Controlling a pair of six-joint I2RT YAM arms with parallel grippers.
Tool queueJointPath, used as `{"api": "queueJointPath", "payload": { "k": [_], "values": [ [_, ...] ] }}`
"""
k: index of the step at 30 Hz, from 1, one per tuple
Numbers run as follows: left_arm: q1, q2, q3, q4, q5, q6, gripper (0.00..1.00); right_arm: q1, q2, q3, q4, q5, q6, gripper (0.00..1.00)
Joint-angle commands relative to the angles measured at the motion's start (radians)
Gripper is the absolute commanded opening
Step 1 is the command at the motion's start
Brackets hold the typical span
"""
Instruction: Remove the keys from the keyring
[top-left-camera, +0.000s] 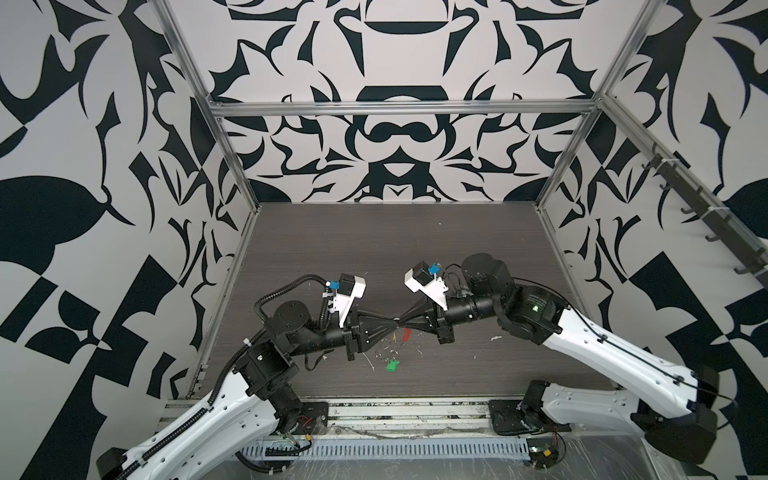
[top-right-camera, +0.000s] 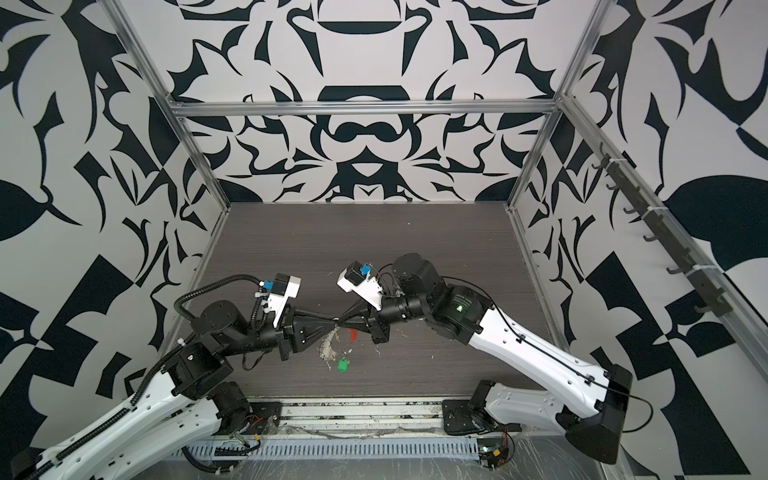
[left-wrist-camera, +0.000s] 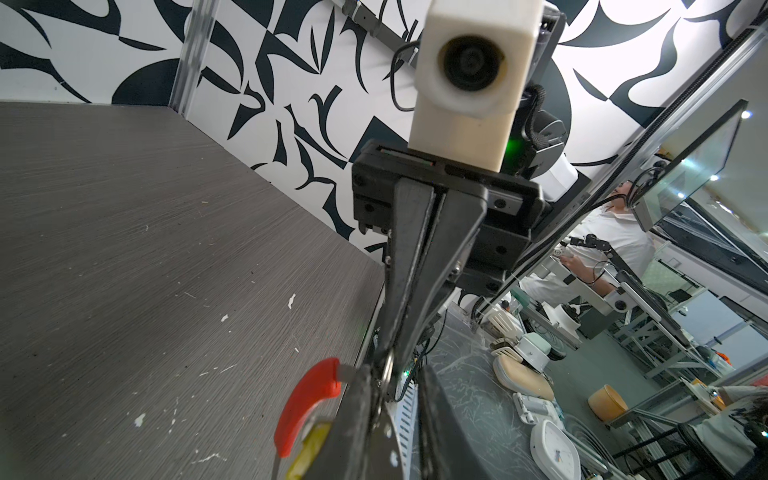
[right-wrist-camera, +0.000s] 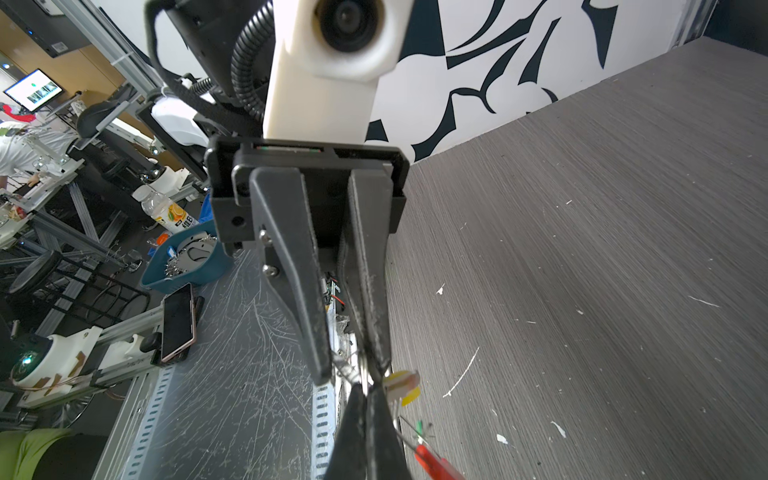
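Right gripper (left-wrist-camera: 383, 361) jaws clamp a small silver split ring (left-wrist-camera: 390, 370); left gripper (right-wrist-camera: 351, 371) jaws, at nine o'clock, stand slightly apart.

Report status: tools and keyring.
Right tool shut on silver ring. Left tool meets it tip to tip, grip unclear. Wire keyring with red plastic tag hangs beneath; yellow plastic tag at tips, green plastic tag lower. Nothing obstructing.

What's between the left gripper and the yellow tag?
The right gripper's shut tips, pinching a silver ring, sit at the left gripper's mouth; the yellow tag hangs just outside, beside the red tag.
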Motion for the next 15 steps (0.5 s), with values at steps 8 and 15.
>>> {"api": "queueJointPath", "payload": {
  "k": [8,15],
  "values": [
    [0.001,-0.012,-0.010,-0.007,-0.026,0.012,0.17,-0.016,-0.050,-0.028,0.112,-0.012,0.042,0.00],
    [0.001,-0.023,0.002,-0.006,-0.043,0.009,0.07,-0.017,-0.048,-0.051,0.147,-0.024,0.065,0.00]
  ]
}}
